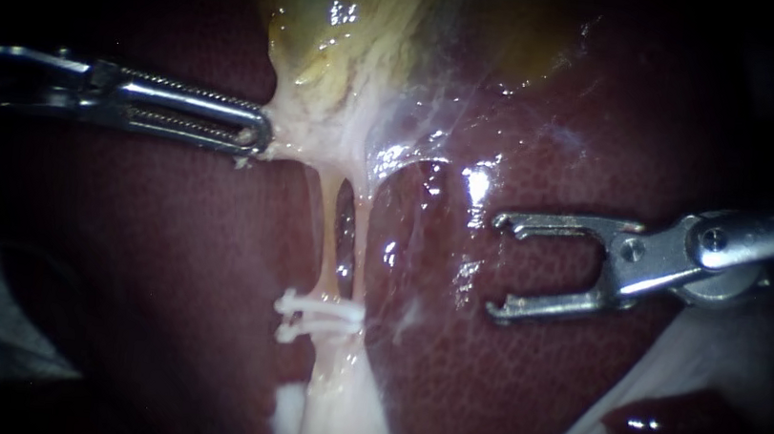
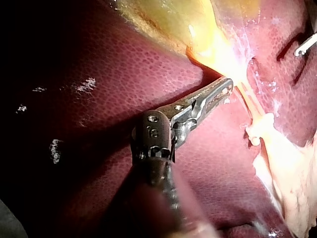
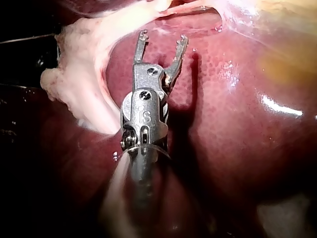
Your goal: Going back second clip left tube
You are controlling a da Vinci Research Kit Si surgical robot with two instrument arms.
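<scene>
Left tube point(image 1: 324, 234): a pale strand at mid-view, its long axis near upright, running from the pale tissue point(image 1: 319, 133) under the gallbladder point(image 1: 329, 38) down to the clips; a dark gap parts it from a second strand just to its right.
Clips point(image 1: 320, 311): two white clips, one just below the other, at the strands' lower end; each lies crosswise, long axis near level, knobbed ends pointing to the view's left.
Left instrument point(image 1: 260, 133): shaft near level, tip pointing right; jaws pressed together on the pale tissue, which is drawn taut toward them.
Right instrument point(image 1: 500, 265): jaws spread wide and empty, pointing left toward the strands, long axis near level; it hangs over the liver point(image 1: 533, 376), apart from tube and clips.
Liver: dark red and glistening, lying behind everything.
</scene>
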